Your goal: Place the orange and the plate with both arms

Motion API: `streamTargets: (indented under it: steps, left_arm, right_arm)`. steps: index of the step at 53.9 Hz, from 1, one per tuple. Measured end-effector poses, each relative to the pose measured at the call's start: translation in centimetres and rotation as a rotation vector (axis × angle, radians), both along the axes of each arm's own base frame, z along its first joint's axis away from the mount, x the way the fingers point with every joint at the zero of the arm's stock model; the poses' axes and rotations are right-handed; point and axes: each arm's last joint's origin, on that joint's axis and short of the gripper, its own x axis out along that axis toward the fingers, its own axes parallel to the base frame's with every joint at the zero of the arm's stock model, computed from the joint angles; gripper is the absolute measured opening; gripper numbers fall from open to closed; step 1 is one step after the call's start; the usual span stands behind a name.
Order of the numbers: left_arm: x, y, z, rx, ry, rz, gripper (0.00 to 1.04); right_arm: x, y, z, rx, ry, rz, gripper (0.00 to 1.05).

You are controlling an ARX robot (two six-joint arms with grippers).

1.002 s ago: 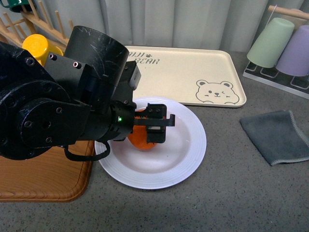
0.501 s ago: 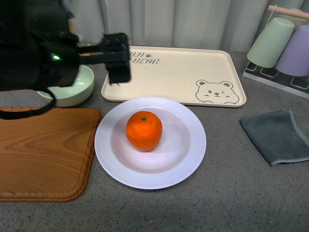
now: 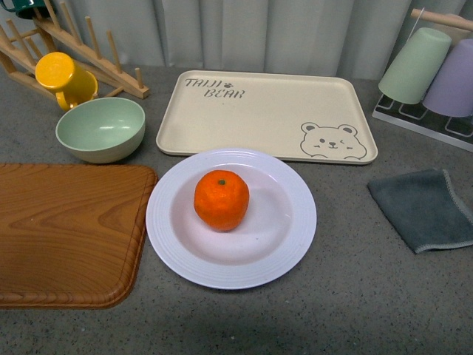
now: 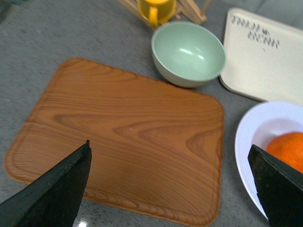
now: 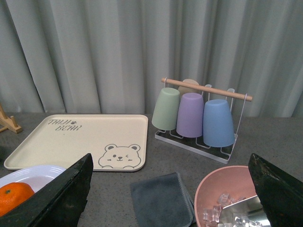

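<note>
The orange [image 3: 221, 200] sits on the plate [image 3: 288, 244], a little left of the plate's middle, with its green stem mark turned straight up; it is round, so no long axis shows. The plate lies flat on the desk [image 3: 355, 303], with the cream bear tray [image 3: 273, 111] just behind it, the wooden board [image 3: 66, 229] just to its left and the grey cloth [image 3: 425, 207] off to its right. The left hand [image 4: 169, 144] and the right hand [image 5: 170, 156] are both spread wide and empty, clear of the plate.
</note>
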Motion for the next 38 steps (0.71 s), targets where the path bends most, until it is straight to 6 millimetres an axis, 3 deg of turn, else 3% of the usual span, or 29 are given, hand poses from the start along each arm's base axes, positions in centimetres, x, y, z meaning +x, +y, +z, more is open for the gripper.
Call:
streamTargets:
  steps: [5, 12, 25, 30, 38]
  left_arm:
    - [-0.4, 0.5, 0.7, -0.004, -0.12, -0.04, 0.93]
    - [-1.5, 1.3, 1.6, 0.103, -0.386, -0.186, 0.69]
    - [-2.9, 1.6, 2.2, 0.17, -0.424, -0.19, 0.28]
    - [-3.5, 1.6, 2.5, 0.176, -0.435, -0.189, 0.05]
    - [-4.3, 1.6, 2.9, 0.183, -0.445, -0.189, 0.04]
  right_arm:
    - [0.0, 0.0, 0.0, 0.0, 0.0, 0.0, 0.96]
    - [0.0, 0.0, 0.0, 0.0, 0.0, 0.0, 0.96]
    - [0.0, 0.0, 0.0, 0.0, 0.0, 0.0, 0.96]
    - [0.0, 0.0, 0.0, 0.0, 0.0, 0.0, 0.96]
    - [0.0, 0.0, 0.0, 0.0, 0.0, 0.0, 0.96]
